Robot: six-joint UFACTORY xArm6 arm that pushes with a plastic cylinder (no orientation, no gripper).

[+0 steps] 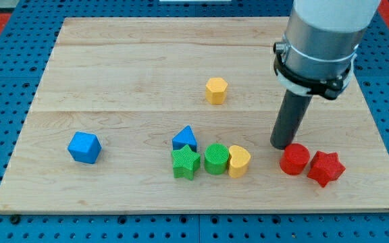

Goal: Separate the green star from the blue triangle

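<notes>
The green star (186, 163) lies near the view's bottom middle of the wooden board (113, 67). The blue triangle (185, 138) sits just above it, touching or nearly touching. A green cylinder (216, 158) stands right of the star, and a yellow heart (239, 160) is right of that. My tip (280, 144) is on the board well to the right of the star and triangle, just left of and above a red cylinder (294, 159).
A red star (325, 168) lies beside the red cylinder at the view's bottom right. A yellow hexagon (216, 90) sits above the middle. A blue cube-like block (84, 147) is at the left. The arm's grey body (323, 34) hangs over the top right.
</notes>
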